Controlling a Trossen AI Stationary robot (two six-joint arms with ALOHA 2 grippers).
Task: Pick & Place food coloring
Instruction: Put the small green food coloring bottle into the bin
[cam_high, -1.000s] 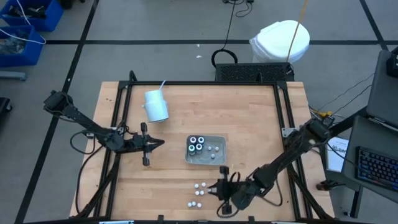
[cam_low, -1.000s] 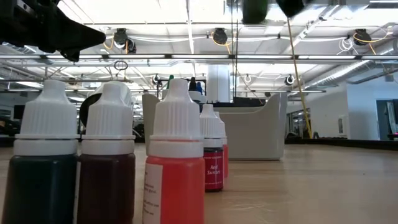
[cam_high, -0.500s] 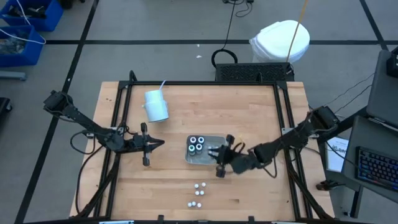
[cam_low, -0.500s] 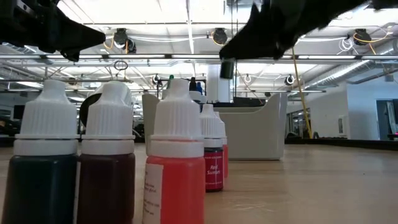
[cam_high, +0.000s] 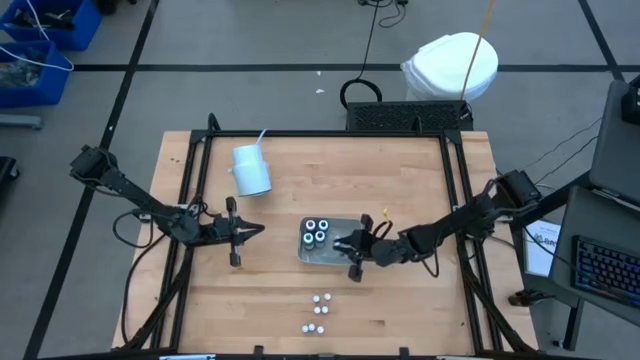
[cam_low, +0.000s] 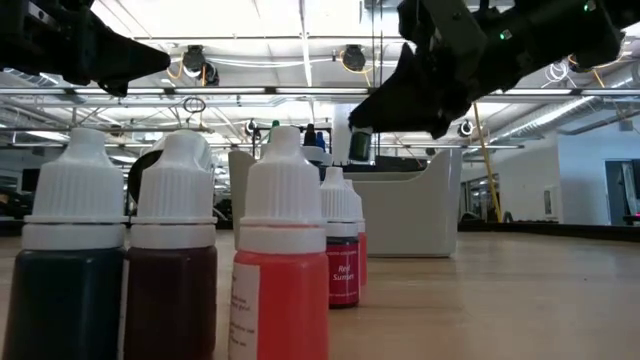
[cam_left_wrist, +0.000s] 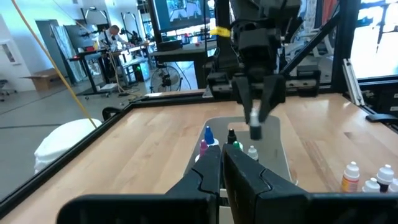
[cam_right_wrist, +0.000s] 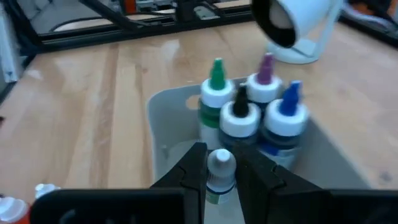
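A grey tray (cam_high: 345, 255) sits mid-table and holds four larger dark bottles (cam_high: 317, 232) with coloured tips (cam_right_wrist: 249, 106). My right gripper (cam_high: 352, 246) hovers over the tray's right part, shut on a small white-capped food coloring bottle (cam_right_wrist: 221, 167). Several more small bottles stand on the table by the near edge (cam_high: 318, 300), and they fill the foreground of the low view (cam_low: 285, 240). My left gripper (cam_high: 247, 232) waits shut to the left of the tray, touching nothing. My right gripper pinches the small bottle between its two fingers just below the white cap (cam_right_wrist: 221, 160). It comes from the table's right side, slanting down. The bottle is lifted clear above the tray, and its dark green body (cam_low: 360, 145) hangs below the fingers.
A white desk lamp stands near the far left corner. A black frame (cam_high: 330, 133) edges the table. Bare wood lies right of the tray and between the tray and the loose bottles.
My right gripper has swung from the loose bottles by the near edge toward the far edge, carrying one small bottle lifted clear, and now hangs over the tray's right part. In the low view the bottle has come lower.
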